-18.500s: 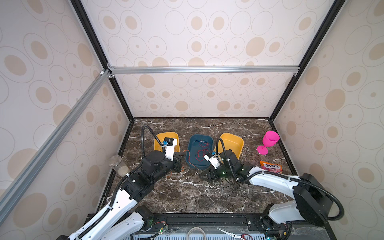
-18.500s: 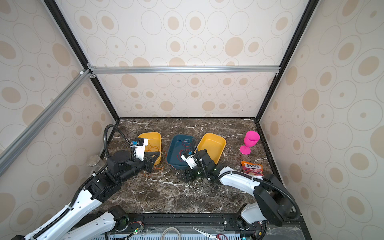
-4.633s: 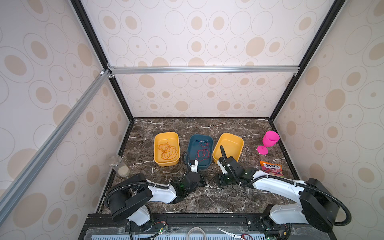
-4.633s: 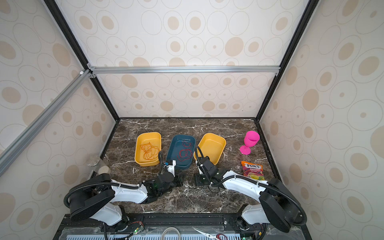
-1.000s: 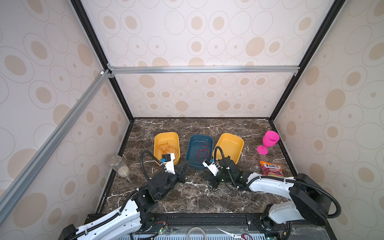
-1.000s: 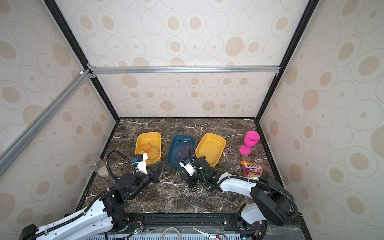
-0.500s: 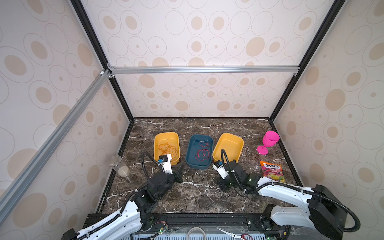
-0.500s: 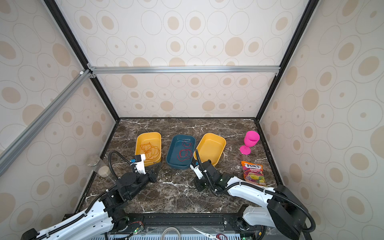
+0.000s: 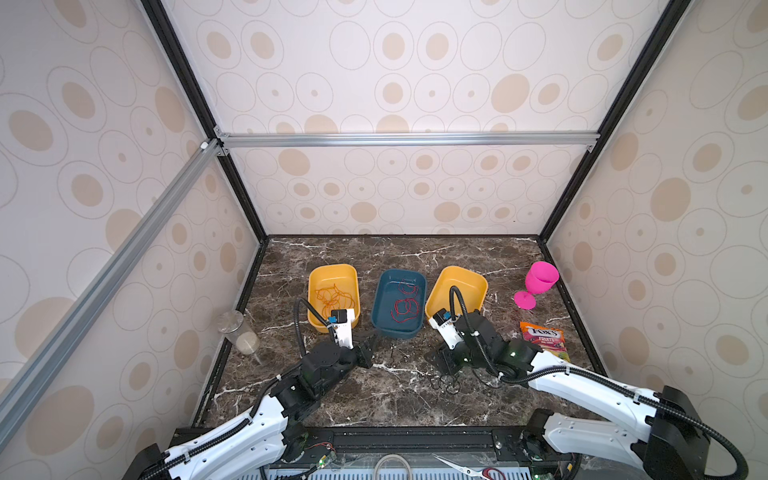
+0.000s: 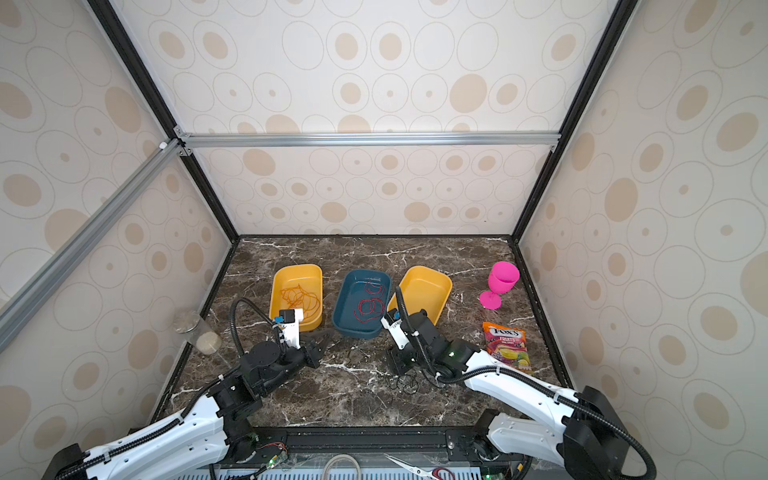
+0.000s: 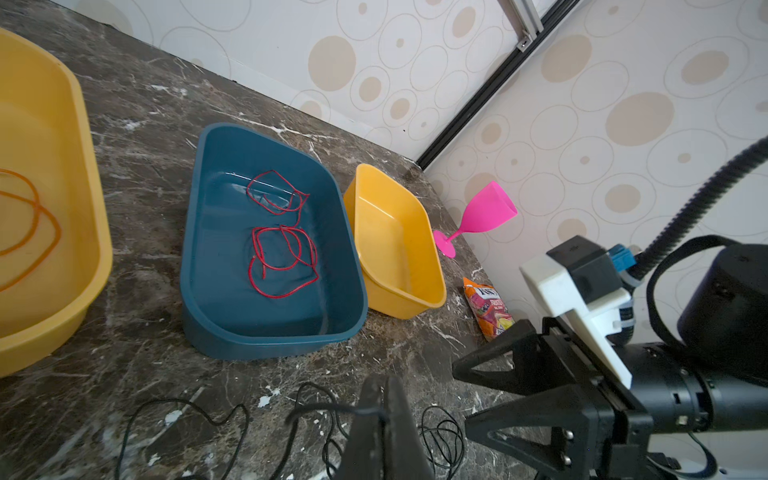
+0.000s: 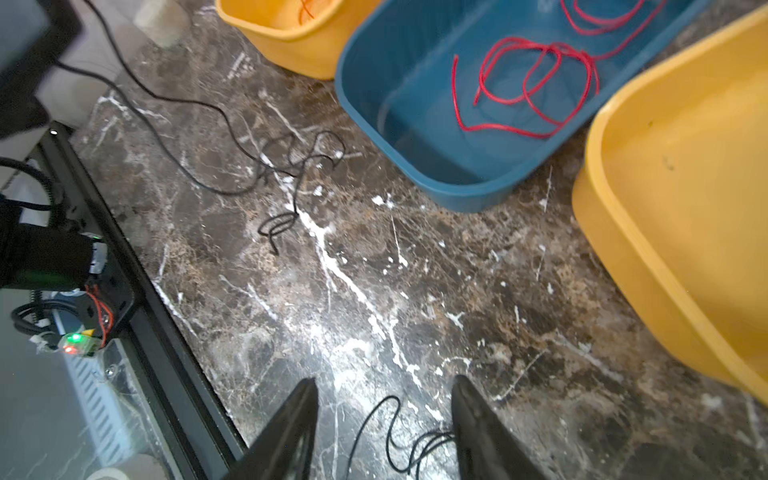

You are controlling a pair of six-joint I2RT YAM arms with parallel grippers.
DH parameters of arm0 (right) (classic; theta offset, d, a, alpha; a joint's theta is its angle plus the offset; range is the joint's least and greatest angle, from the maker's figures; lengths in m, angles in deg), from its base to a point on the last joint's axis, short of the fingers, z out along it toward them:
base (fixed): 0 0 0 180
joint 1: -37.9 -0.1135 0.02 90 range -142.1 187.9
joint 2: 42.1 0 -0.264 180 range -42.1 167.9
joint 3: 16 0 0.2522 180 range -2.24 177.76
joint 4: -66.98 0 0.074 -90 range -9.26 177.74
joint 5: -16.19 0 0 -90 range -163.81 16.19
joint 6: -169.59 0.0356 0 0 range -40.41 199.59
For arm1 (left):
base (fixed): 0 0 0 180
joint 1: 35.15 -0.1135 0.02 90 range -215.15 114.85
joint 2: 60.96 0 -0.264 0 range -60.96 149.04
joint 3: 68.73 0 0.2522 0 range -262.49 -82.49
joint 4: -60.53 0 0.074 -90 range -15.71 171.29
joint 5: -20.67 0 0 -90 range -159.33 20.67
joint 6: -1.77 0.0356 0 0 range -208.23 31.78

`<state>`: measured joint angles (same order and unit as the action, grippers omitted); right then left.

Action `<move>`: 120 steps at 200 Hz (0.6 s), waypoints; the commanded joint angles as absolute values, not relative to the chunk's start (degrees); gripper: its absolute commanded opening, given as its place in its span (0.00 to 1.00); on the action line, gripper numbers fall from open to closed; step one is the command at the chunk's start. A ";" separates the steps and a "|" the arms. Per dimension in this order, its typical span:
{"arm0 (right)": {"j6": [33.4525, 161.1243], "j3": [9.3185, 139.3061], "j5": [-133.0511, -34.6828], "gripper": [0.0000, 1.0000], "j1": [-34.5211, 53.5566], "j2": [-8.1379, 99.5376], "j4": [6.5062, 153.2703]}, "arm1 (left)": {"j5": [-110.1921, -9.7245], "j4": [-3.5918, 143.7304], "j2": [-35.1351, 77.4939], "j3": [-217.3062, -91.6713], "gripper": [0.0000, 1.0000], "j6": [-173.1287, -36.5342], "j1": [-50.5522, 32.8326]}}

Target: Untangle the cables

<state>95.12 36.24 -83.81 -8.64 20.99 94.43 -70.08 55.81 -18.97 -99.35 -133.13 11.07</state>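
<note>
The black cable (image 9: 447, 380) lies in loose loops on the marble in front of the trays. My left gripper (image 11: 380, 384) is shut on one strand of it (image 11: 328, 407), well above the table (image 9: 370, 345). My right gripper (image 12: 384, 382) is open and low over the marble (image 9: 440, 359), with a small coil of the black cable (image 12: 409, 440) lying loose below its fingers. A further tangle of the black cable (image 12: 297, 160) sits near the blue tray. The orange cable (image 9: 332, 297) lies in the left yellow tray (image 9: 316, 324). The red cable (image 9: 401, 307) lies in the blue tray (image 9: 380, 324).
An empty yellow tray (image 9: 478, 282) stands to the right of the blue one, close behind my right wrist. A pink goblet (image 9: 538, 282) and a candy bag (image 9: 544, 338) are at the far right. A clear jar (image 9: 239, 334) stands by the left wall. Scissors (image 9: 465, 471) lie on the front rail.
My right gripper has moved a little to the right and is now opening. My left gripper has stayed shut on its strand.
</note>
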 commanded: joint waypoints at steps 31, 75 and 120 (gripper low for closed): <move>94.79 38.45 -94.86 0.61 -8.54 28.70 84.29 | -65.43 49.73 -16.61 -102.26 0.00 -132.93 10.63; 97.31 39.09 -95.78 0.62 -8.53 36.31 76.91 | -63.30 47.11 -15.82 -102.61 0.00 -134.27 10.72; 100.22 40.88 -97.75 0.56 -8.51 41.85 70.14 | -61.86 45.65 -14.91 -104.02 0.00 -134.63 10.65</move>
